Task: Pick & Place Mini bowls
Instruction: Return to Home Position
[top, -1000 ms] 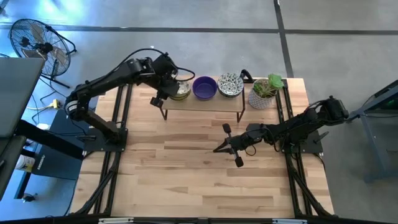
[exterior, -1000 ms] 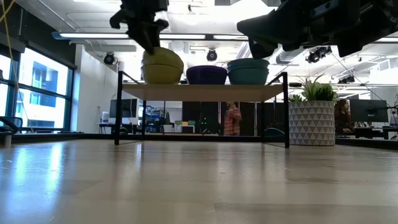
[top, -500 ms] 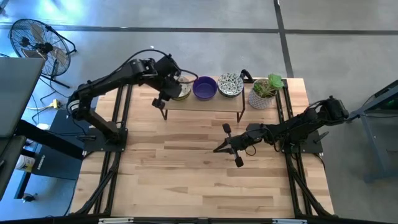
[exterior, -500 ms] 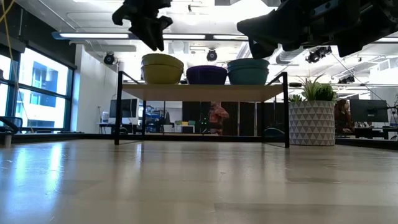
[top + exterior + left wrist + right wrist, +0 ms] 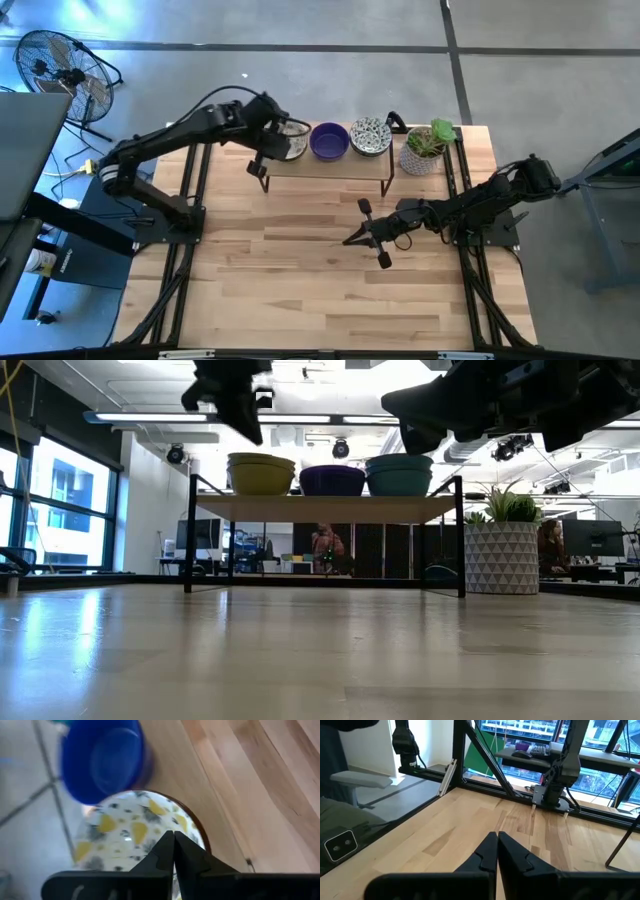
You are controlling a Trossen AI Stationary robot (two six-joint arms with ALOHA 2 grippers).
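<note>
Mini bowls stand in a row on a small wooden shelf (image 5: 325, 166) at the table's far side. They are a stack of two cream ones with yellow and dark pattern (image 5: 291, 145), a purple one (image 5: 328, 141) and a stack of two white ones with dark speckles (image 5: 371, 136). My left gripper (image 5: 173, 840) is shut and hangs just above the near left rim of the upper cream bowl (image 5: 125, 832), clear of it in the low view (image 5: 236, 405). My right gripper (image 5: 352, 240) is shut over the middle of the table and holds nothing.
A patterned pot with a green plant (image 5: 424, 150) stands right of the shelf. The shelf's dark metal legs (image 5: 190, 535) raise it off the table. In front of the shelf lies bare wooden tabletop (image 5: 300, 290). A fan (image 5: 55, 70) stands on the floor off the table's far left.
My left gripper was open at the cream bowl's rim. It has let go, moved a little and shut with nothing between its fingers. The cream bowl, which stood higher on the shelf, has settled into the bowl beneath it.
</note>
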